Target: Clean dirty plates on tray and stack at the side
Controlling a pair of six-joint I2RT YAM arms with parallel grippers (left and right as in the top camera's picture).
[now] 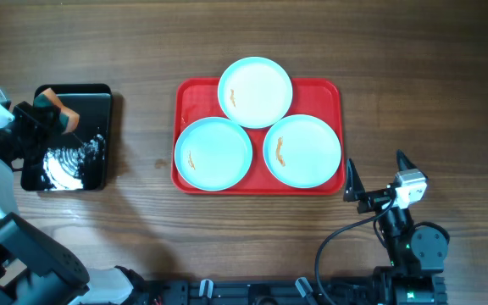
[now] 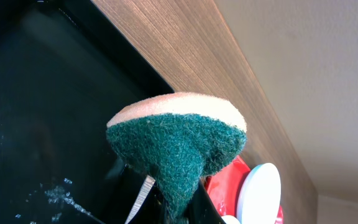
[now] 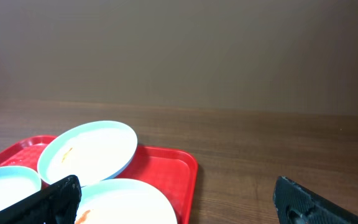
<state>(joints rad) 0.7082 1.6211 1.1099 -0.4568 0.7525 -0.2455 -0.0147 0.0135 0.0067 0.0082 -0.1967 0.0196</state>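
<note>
So there's a glossy black tray (image 1: 87, 102) sitting near the left edge of the wooden table (image 1: 142, 42), with white streaks (image 1: 73, 159) that look like suds toward its near end. A sponge (image 2: 179, 134), tan-orange on top and green and scrubby underneath, is up over the tray's far left corner.

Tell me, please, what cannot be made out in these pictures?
- Left gripper fingers: left wrist view, the sponge covers them.
- Nearest plate: right wrist view, cut by the bottom edge.
- White streaks in the black tray: overhead, too small to tell foam from water.
- Red tray: left wrist view, mostly beyond the edge.
</note>
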